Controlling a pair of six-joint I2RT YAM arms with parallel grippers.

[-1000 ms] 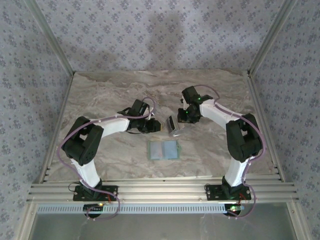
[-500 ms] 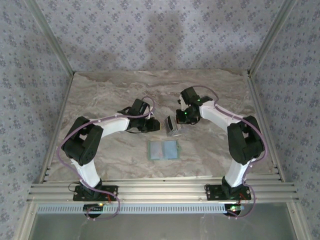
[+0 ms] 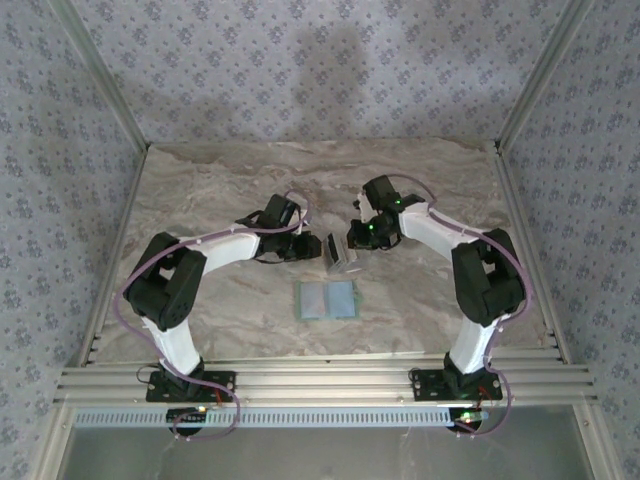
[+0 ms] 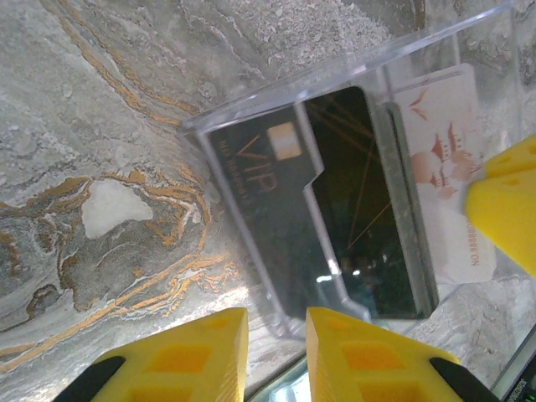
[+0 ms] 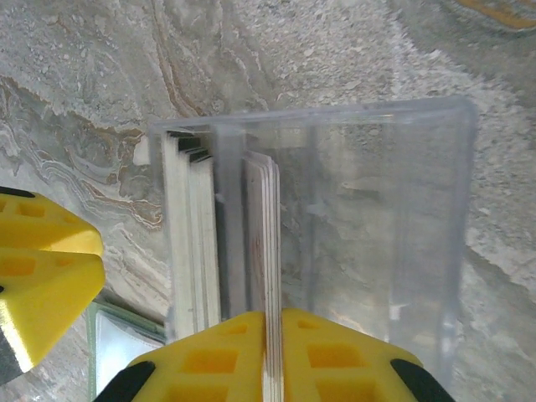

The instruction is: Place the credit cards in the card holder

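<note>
A clear box point(image 3: 342, 252) on the counter point(image 3: 200, 190) holds credit cards point(image 5: 197, 251) standing on edge. Your left end effector point(image 4: 276, 335) is part open beside it; your right end effector point(image 5: 272, 352) pinches a few cards. The card holder point(image 3: 328, 298) lies open nearer you.

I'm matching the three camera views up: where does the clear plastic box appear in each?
Top external: clear box near the picture's centre.
Left wrist: upper right, a dark VIP card inside.
Right wrist: centre to right, seen end-on.
Shared landmark: the right tool, its yellow finger on the white card in the box.
</note>
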